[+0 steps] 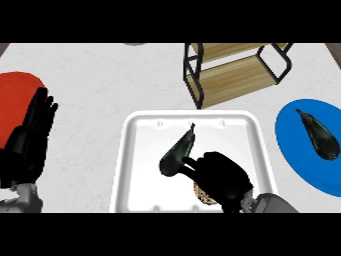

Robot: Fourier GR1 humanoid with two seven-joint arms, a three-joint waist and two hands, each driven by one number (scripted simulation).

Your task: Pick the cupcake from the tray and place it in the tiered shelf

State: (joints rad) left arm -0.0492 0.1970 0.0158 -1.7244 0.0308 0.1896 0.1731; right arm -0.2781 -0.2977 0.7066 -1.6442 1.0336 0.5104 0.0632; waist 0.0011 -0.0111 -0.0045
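Note:
A white tray lies at the counter's front middle. In it lies a dark eggplant, slanted. My right hand is low over the tray's right half, above the cupcake, of which only a tan patch shows under the palm. The thumb reaches toward the eggplant's lower end. The tiered shelf, wooden boards in a black frame, stands behind the tray at the back. My left hand rests open at the left, fingers up, over the red plate.
A red plate lies at the left edge. A blue plate at the right carries a second dark eggplant. Bare white counter lies between tray and shelf.

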